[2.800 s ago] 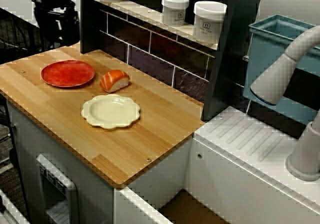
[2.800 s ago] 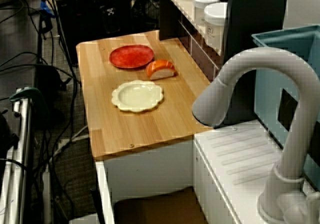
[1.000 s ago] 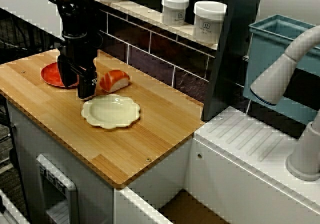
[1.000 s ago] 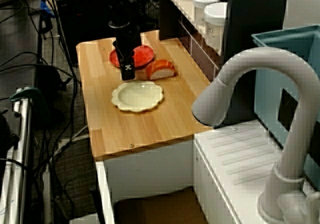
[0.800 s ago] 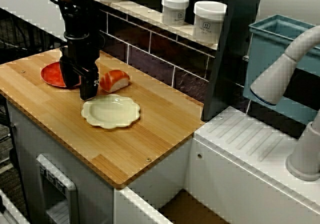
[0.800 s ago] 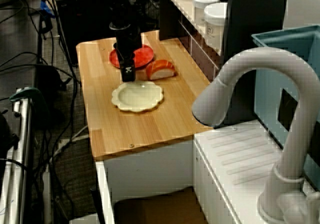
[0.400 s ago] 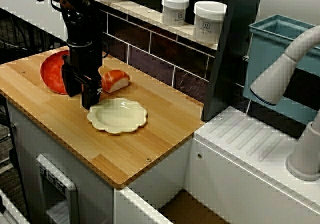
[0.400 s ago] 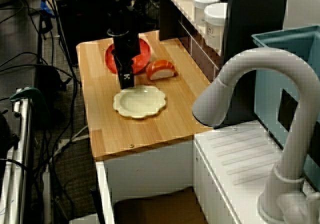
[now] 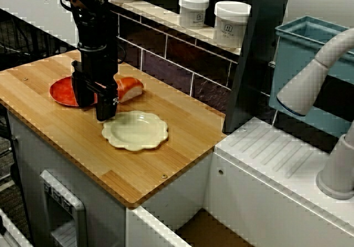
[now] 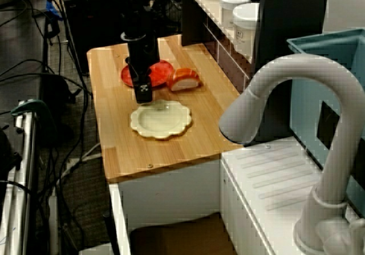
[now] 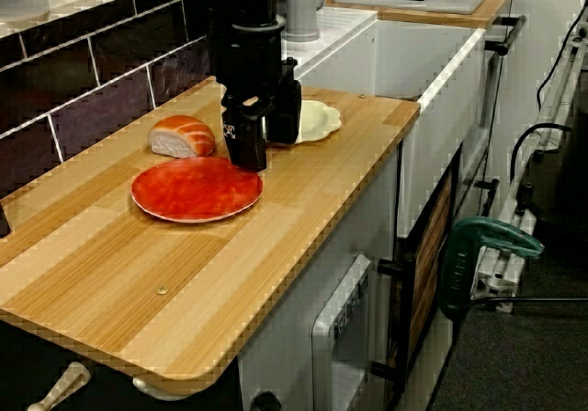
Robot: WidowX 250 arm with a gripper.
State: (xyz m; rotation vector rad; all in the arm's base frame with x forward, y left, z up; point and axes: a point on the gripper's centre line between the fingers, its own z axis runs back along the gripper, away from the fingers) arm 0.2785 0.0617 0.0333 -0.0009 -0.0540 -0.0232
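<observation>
1. Gripper [image 11: 265, 152] jaws, black and pointing straight down, were spread over the worktop [image 9: 155, 164] with a clear gap between the two fingers.
2. In the view facing the tiled wall, the gripper stood low, about midway between the worktop's tiled back edge and its front edge. It was between a red plate [image 9: 62, 92] and a cream plate [image 9: 135, 130].
3. The low view from the worktop's end showed the nearer finger at the red plate's rim, on the side toward the cream plate. Whether it touched the rim or hung just above it could not be told.
4. In that same view the other finger stood in front of the cream plate and hid part of its scalloped rim.
5. The red plate lay flat toward the worktop's free end. The cream plate lay toward the sink end, apart from the red one.
6. A salmon sushi piece [image 9: 128, 88] lay nearer the back edge, just beside the red plate and behind the gripper, apart from the fingers in the low view.
7. Two white jars [image 9: 231, 16] stood on a shelf [image 9: 160, 16] above the tiled wall.
8. A grey faucet [image 10: 285, 95] arched over the white unit past the worktop's sink end, and a blue bin [image 9: 310, 53] stood behind it.
</observation>
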